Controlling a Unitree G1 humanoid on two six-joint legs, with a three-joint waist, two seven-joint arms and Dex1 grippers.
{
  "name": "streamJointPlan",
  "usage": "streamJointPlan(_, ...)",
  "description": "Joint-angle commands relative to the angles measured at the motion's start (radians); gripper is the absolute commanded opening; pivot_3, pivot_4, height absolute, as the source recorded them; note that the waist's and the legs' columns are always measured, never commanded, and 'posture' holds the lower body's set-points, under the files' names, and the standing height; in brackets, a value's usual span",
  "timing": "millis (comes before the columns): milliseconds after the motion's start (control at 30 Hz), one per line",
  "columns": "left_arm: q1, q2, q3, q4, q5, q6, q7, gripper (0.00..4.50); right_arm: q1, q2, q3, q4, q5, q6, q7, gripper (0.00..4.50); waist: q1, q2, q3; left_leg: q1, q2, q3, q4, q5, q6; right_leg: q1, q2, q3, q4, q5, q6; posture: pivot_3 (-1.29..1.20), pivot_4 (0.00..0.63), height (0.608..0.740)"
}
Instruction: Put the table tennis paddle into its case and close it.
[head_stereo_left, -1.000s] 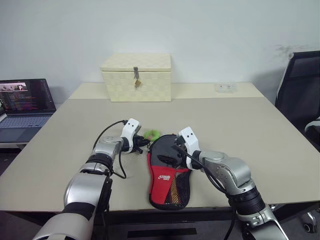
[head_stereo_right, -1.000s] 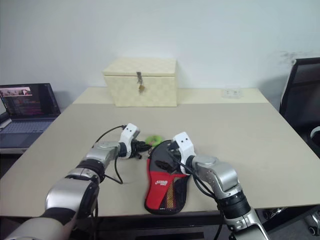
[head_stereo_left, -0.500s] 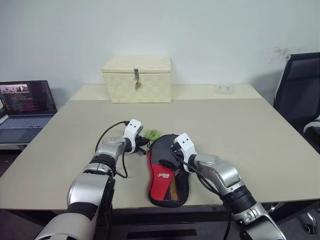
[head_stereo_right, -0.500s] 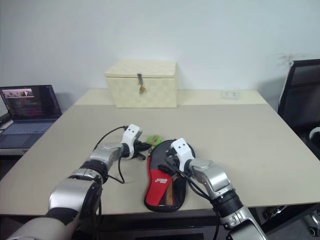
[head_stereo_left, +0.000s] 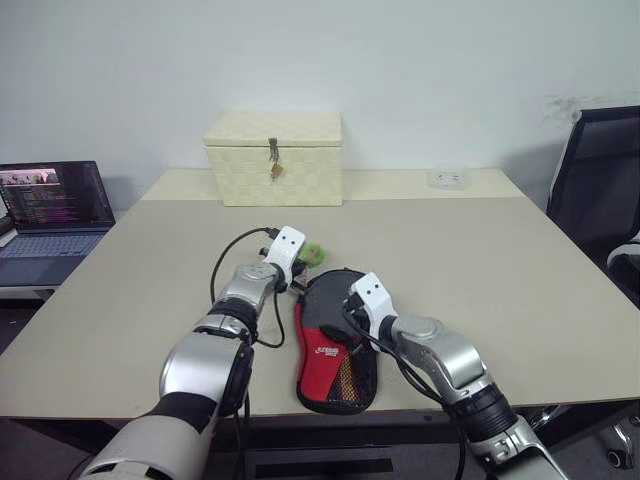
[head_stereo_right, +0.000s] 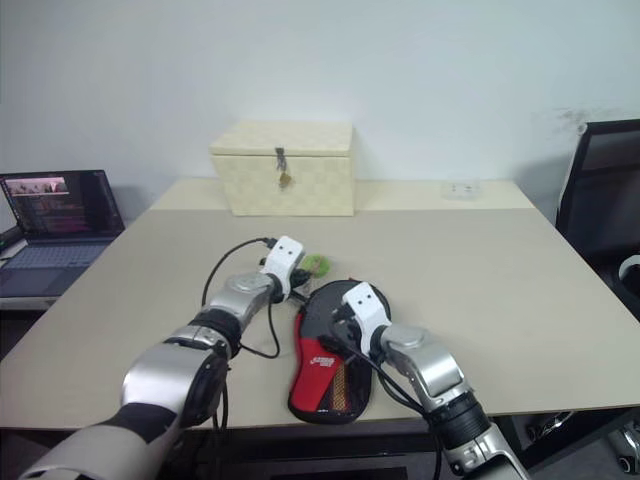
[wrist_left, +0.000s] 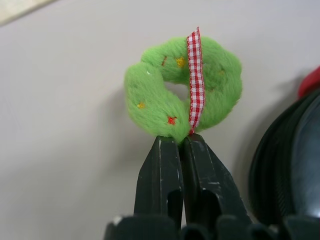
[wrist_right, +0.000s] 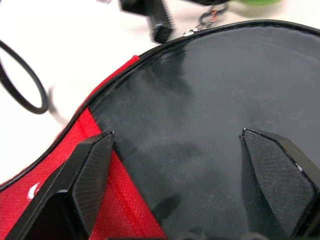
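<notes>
The case (head_stereo_left: 335, 345) lies flat on the table, black at its round far end and red with a white logo and mesh nearer me. The table tennis paddle is hidden from view. My left gripper (wrist_left: 181, 142) is shut on the fuzzy green tag (wrist_left: 150, 95), a ring with a red-and-white checked ribbon, beside the case's far rim (wrist_left: 280, 165). This tag (head_stereo_left: 313, 253) sits just past the case's round end. My right gripper (wrist_right: 176, 135) stands open just above the glossy black panel of the case (wrist_right: 210, 75), nothing between its fingers.
A cream woven box (head_stereo_left: 275, 157) with a metal latch stands at the back of the table. An open laptop (head_stereo_left: 50, 205) sits off to the left, and a black chair (head_stereo_left: 600, 190) to the right. A small clear item (head_stereo_left: 448, 177) lies at the back right.
My left gripper has moved forward and to the right with the green tag, along the case's far rim. My right gripper has sunk closer to the case's black panel.
</notes>
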Motion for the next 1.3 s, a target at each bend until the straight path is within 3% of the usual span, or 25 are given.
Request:
streamJointPlan(33,-0.083,-0.018,-0.012,-0.009,0.034,-0.042,0.039,0.01,0.049,-0.007,0.056,0.028,-0.011,0.068,0.024,4.50,0.000,0.000,0.000,0.000,0.000,0.000,0.000,0.000,0.000,0.000,0.000,0.000,0.000,0.000,0.000,0.00,0.150,0.740)
streamJointPlan(233,-0.167,-0.090,-0.046,0.005,0.098,-0.081,0.095,0.01,0.104,-0.016,0.106,-0.017,-0.028,0.084,0.043,4.50,0.000,0.000,0.000,0.000,-0.003,0.000,0.000,0.000,0.000,0.000,0.000,0.000,0.000,0.000,0.001,0.00,0.150,0.740)
streamJointPlan(633,-0.220,-0.200,-0.203,0.016,0.275,-0.240,0.057,0.01,0.159,-0.033,0.112,-0.062,-0.040,0.094,0.038,4.50,0.019,-0.001,-0.001,-0.001,-0.008,-0.001,-0.001,0.001,-0.001,0.001,-0.004,0.000,-0.001,-0.002,0.003,0.00,0.150,0.740)
streamJointPlan(1000,-0.229,-0.266,-0.251,0.020,0.337,-0.296,0.060,0.01,0.200,-0.030,0.126,-0.096,-0.048,0.101,0.035,4.50,0.019,-0.001,-0.001,-0.001,-0.009,-0.002,-0.002,0.001,-0.001,0.001,-0.005,0.000,-0.003,-0.002,0.004,0.00,0.150,0.740)
streamJointPlan(1133,-0.210,-0.339,-0.270,0.011,0.338,-0.382,-0.017,0.01,0.205,-0.030,0.125,-0.099,-0.051,0.101,0.037,4.50,0.023,-0.001,-0.001,-0.001,-0.010,-0.003,-0.002,0.001,-0.001,0.002,-0.006,-0.001,-0.004,-0.003,0.004,0.00,0.150,0.740)
streamJointPlan(1300,-0.193,-0.363,-0.261,0.008,0.326,-0.417,-0.054,0.01,0.199,-0.030,0.119,-0.089,-0.055,0.095,0.040,4.50,0.021,0.002,-0.003,-0.001,-0.010,-0.003,-0.002,0.000,-0.001,0.003,-0.006,-0.001,-0.006,-0.003,0.004,0.00,0.150,0.740)
